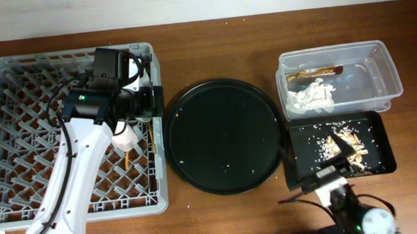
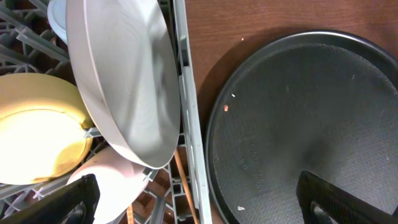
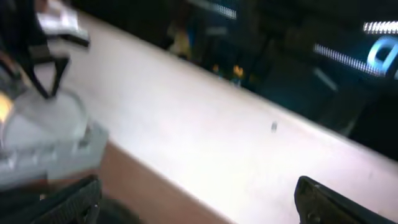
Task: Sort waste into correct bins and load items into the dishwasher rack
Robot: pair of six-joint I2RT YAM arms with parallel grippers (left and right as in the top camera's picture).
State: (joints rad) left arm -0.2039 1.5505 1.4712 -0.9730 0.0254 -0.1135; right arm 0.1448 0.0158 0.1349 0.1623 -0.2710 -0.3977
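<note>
The plate (image 2: pixel 118 81) stands on edge in the rack (image 1: pixel 9 76), close against its right wall, with the yellow bowl (image 2: pixel 37 137), pink cup (image 2: pixel 109 180) and blue cup (image 2: pixel 57 18) beside it. The left gripper (image 2: pixel 199 208) hovers above, jaws spread wide and empty. A careless sideways move could clip the plate and tip it onto the cups. The napkin (image 1: pixel 312 96) and wrapper (image 1: pixel 319 72) lie in the clear tub (image 1: pixel 390 74), and the scraps (image 1: pixel 347 143) in the black tray (image 1: pixel 387 141). The right gripper (image 3: pixel 199 205), jaws apart and empty, is moving fast, high above that tray — a nudge could spill it. No writing is legible; the wrapper's print is too small.
</note>
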